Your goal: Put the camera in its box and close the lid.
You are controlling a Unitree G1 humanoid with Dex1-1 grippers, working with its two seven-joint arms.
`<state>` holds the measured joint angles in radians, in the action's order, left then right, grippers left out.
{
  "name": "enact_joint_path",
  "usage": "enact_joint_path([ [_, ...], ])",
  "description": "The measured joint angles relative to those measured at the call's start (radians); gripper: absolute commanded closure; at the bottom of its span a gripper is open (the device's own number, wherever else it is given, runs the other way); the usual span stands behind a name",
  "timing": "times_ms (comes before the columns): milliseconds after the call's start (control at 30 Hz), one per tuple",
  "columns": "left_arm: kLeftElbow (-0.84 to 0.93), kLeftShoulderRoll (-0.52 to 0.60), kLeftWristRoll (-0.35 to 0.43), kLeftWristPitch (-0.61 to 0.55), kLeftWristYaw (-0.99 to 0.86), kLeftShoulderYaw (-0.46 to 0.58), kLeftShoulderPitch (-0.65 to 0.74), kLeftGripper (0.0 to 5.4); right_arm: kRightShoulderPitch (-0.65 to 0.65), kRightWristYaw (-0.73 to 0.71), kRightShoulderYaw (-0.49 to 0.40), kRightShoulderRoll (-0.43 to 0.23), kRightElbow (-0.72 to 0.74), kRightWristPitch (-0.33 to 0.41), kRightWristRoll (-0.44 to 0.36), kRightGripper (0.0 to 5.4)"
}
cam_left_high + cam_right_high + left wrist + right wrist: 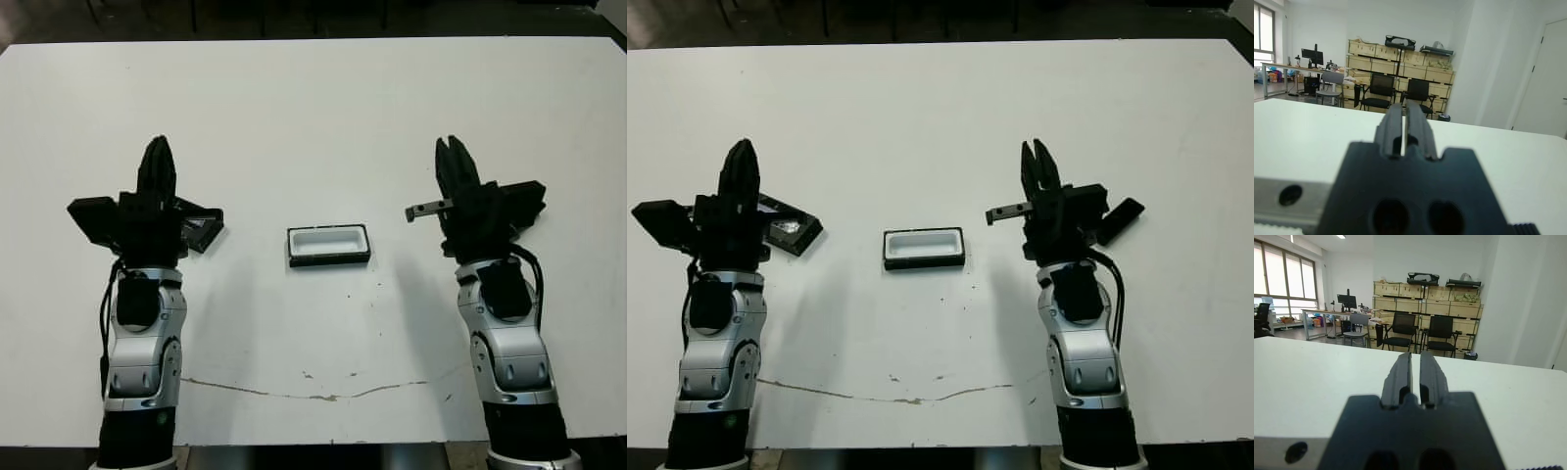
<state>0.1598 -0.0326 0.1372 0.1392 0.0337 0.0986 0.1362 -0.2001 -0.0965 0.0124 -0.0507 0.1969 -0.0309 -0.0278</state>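
Your box (329,245) sat open at table (313,108) centre; lid (789,227) beside left gripper (157,162), camera (1120,219) beside right gripper (1039,166). Both grippers: nearly closed, empty.

My head views are bright and evenly lit from above; the white table (313,108) reads almost blown out, with soft grey shadows falling toward me from each arm and a faint one beside the box (329,245). Detail there is sharp, with little distortion at the edges. In both wrist views the black gripper body fills the foreground, blurred and underexposed, while the room beyond is crisp. Daylight glares through the windows (1283,274), and a ceiling lamp (1342,236) shines.
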Motion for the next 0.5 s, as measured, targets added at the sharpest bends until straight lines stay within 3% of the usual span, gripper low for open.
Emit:
enact_joint_path([
  [300, 0.005, 0.0, -0.004, -0.007, 0.0, -0.018, 0.0, 5.39, 0.0, -0.009, 0.0, -0.007, 0.012, 0.012, -0.014, 5.4],
  [500, 0.005, -0.001, -0.007, -0.007, -0.005, -0.02, 0.0, 5.39, -0.025, -0.05, -0.04, -0.071, 0.018, 0.024, -0.024, 5.4],
])
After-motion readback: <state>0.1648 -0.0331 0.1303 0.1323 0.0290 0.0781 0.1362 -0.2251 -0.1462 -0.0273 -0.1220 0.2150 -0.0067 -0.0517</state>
